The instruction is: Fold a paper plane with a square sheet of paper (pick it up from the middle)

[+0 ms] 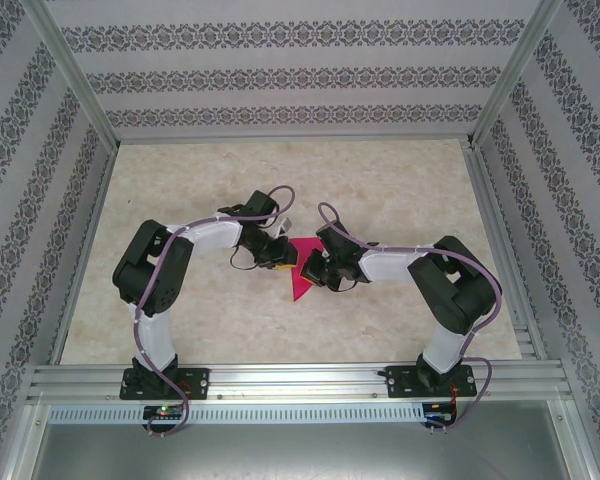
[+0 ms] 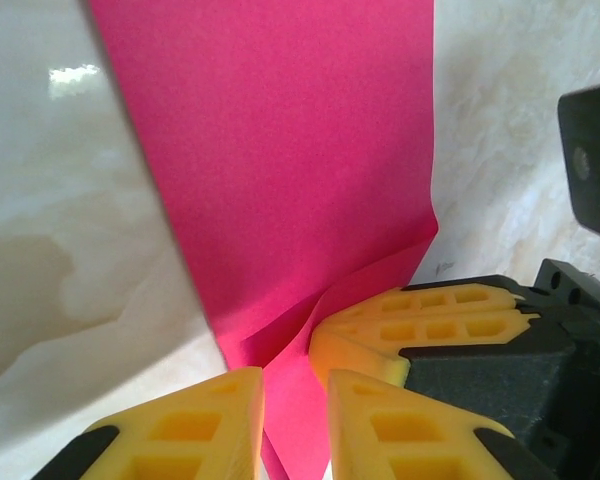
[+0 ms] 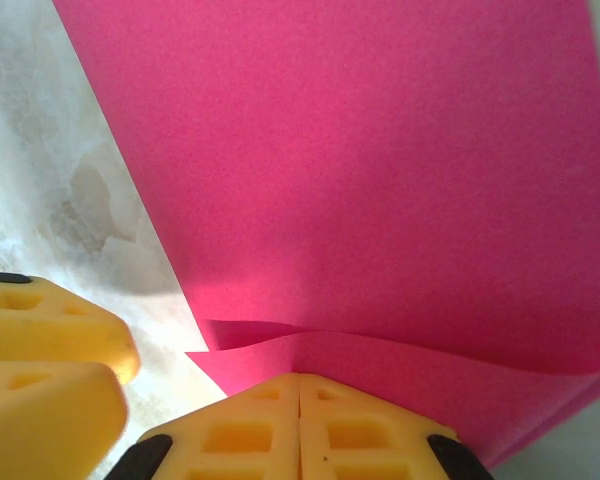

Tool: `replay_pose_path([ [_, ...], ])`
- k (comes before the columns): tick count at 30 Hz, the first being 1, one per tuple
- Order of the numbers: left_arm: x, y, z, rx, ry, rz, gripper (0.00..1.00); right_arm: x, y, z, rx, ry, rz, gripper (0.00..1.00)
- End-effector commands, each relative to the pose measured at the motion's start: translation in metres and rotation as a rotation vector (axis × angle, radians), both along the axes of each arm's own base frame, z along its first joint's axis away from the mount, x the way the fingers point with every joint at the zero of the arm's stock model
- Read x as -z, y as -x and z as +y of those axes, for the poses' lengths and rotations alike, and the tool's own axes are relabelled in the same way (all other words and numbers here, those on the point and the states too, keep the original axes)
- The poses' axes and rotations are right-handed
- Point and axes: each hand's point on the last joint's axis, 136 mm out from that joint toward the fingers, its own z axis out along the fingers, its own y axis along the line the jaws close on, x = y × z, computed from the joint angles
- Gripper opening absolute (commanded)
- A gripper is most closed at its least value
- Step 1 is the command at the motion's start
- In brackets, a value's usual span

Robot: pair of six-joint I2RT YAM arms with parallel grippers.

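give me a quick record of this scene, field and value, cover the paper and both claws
surface: pale marbled tabletop
object: pink paper, in the middle of the tabletop
paper state: partly folded, one edge raised off the surface
right claw: shut, pinching the raised paper edge
left claw: fingers slightly apart, paper showing in the gap; whether it grips is unclear
stage: plane not yet finished
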Motion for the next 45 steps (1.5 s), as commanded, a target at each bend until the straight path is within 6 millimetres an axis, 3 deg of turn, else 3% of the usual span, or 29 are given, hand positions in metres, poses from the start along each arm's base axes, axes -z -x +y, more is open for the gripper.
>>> replay_pose_path([
  [1,0.008,0.007,-0.004,0.064,-0.020,-0.007,0.23,0.023,0.015,-0.017,-0.010,0.079,0.063,0.08],
  [14,0.025,0.012,-0.004,0.112,-0.044,-0.020,0.23,0.021,0.015,-0.016,-0.012,0.073,0.062,0.07],
  [22,0.025,0.006,-0.007,0.115,-0.035,-0.051,0.24,0.021,0.015,-0.017,-0.010,0.069,0.065,0.07],
  [29,0.025,0.006,-0.008,0.113,-0.035,-0.049,0.15,0.017,0.013,-0.014,-0.010,0.053,0.056,0.07],
  [38,0.024,0.006,-0.002,0.100,-0.065,-0.063,0.02,-0.017,0.000,-0.007,-0.034,-0.025,-0.047,0.10],
  [45,0.024,0.006,0.004,0.088,-0.093,-0.071,0.00,-0.026,-0.001,-0.010,-0.039,-0.048,-0.078,0.12],
])
